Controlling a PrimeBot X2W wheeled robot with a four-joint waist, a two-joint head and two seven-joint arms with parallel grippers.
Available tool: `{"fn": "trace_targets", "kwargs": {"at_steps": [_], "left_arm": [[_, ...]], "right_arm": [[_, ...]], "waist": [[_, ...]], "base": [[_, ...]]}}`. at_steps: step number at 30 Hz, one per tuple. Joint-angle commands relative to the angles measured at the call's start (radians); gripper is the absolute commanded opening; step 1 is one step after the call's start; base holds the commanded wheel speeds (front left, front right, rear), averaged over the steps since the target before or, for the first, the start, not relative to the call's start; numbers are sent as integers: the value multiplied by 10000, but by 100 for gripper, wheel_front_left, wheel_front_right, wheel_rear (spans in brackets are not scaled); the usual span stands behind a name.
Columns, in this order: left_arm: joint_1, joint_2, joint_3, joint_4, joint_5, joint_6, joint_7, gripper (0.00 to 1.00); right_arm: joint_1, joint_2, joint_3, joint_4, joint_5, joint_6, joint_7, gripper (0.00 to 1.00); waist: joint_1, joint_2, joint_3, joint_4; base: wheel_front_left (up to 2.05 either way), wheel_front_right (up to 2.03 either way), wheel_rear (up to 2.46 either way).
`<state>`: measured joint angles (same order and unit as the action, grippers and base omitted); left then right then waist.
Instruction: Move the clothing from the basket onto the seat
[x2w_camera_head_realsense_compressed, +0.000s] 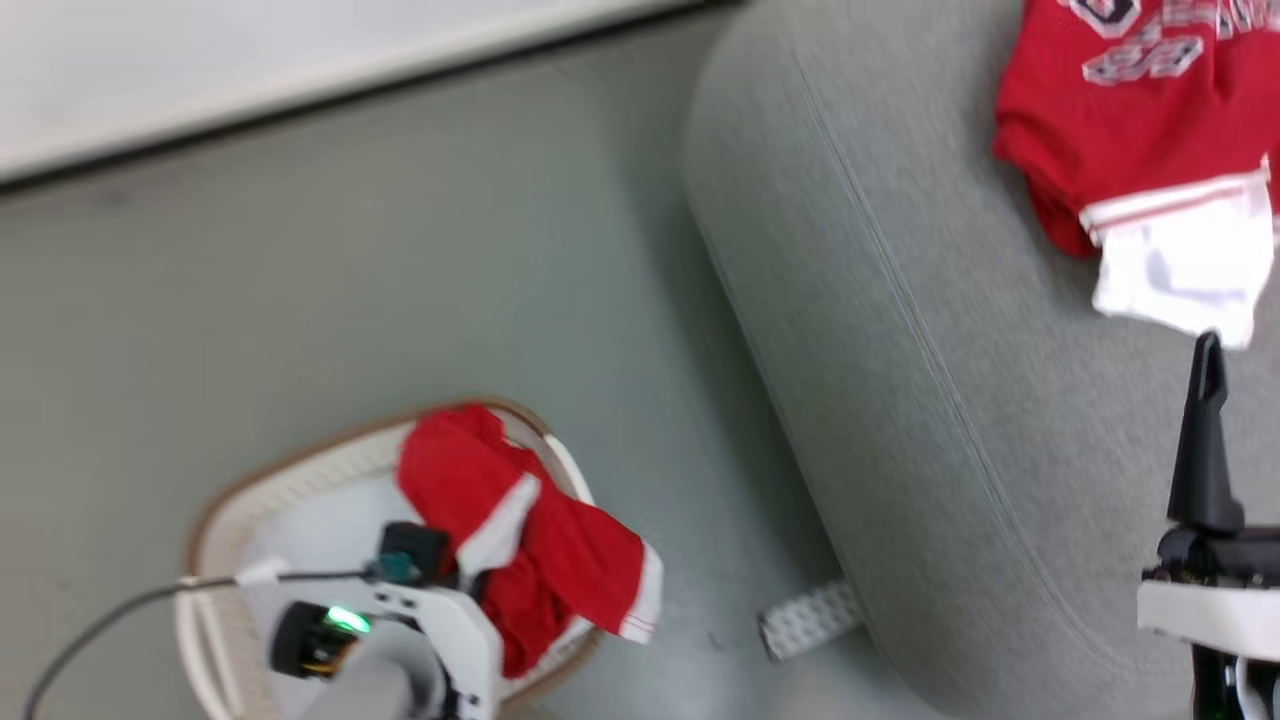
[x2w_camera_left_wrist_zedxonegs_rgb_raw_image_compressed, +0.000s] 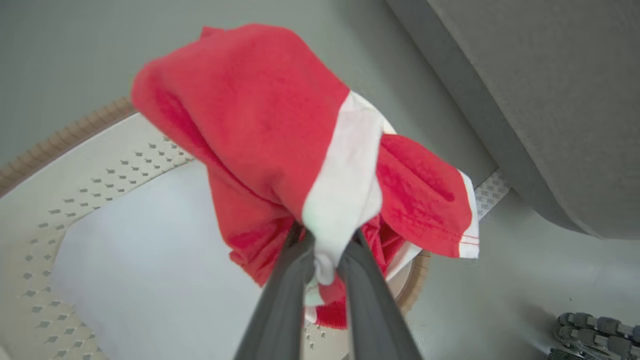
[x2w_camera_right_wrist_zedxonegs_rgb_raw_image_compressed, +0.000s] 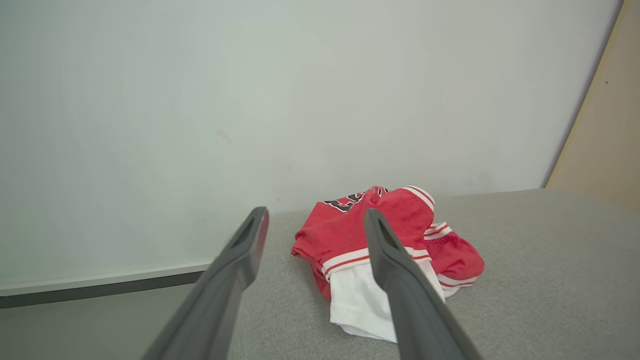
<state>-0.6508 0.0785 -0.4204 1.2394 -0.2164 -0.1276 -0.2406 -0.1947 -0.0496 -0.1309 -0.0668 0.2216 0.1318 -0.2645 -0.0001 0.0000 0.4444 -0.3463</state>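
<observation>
Two red pieces of clothing show. The red garment (x2w_camera_left_wrist_zedxonegs_rgb_raw_image_compressed: 260, 115), with a white panel and striped hem, is bunched between the fingers of the left gripper (x2w_camera_left_wrist_zedxonegs_rgb_raw_image_compressed: 326, 245), which are pinched narrow on the white panel. The rest of the cloth billows past the fingertips and drapes over the right rim of the basket (x2w_camera_head_realsense_compressed: 300, 462). The basket stands on the grey floor (x2w_camera_head_realsense_compressed: 400, 250), left of the seat (x2w_camera_head_realsense_compressed: 900, 350). The lettered jersey (x2w_camera_head_realsense_compressed: 1100, 130) lies crumpled on the seat's far right part, just beyond the right gripper (x2w_camera_right_wrist_zedxonegs_rgb_raw_image_compressed: 316, 216). That gripper's fingers stand wide with nothing between them.
</observation>
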Motion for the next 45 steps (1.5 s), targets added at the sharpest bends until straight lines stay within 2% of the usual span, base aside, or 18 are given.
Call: {"fn": "trace_targets", "kwargs": {"at_steps": [1,7,14,22,36,45], "left_arm": [[375,-129,-226,-239,-322,-30,-107,0],[1036,-269,-1337,-2033,-1697,-34,-242,0],[1343,-192,-1721,-4342,-2678,-36,-244,0],[1234,-53,-1588,-6519,-2666,-37,-239,0],[1244,159,-552,-9054,-1951,-38,-240,0],[1581,-7,-697,-9586,-1861,-38,-241,0]], "right_arm": [[289,-20,-50,104,-196,-22,3,100],[938,-163,-59,324,-289,-24,2,100],[1419,-347,99,484,-190,-22,3,100],[1835,-344,405,698,-74,-24,3,100],[1547,-242,2325,1478,97,-22,3,100],[1141,-839,4140,1934,512,-22,3,100]], "waist": [[1,0,-1611,1381],[1,0,-2947,2501],[1,0,-3739,3372],[1,0,-4301,4175],[1,0,-4367,4332],[1,0,-4404,4373]], "base": [[0,0,0],[0,0,0],[0,0,0],[0,0,0],[0,0,0],[0,0,0]]}}
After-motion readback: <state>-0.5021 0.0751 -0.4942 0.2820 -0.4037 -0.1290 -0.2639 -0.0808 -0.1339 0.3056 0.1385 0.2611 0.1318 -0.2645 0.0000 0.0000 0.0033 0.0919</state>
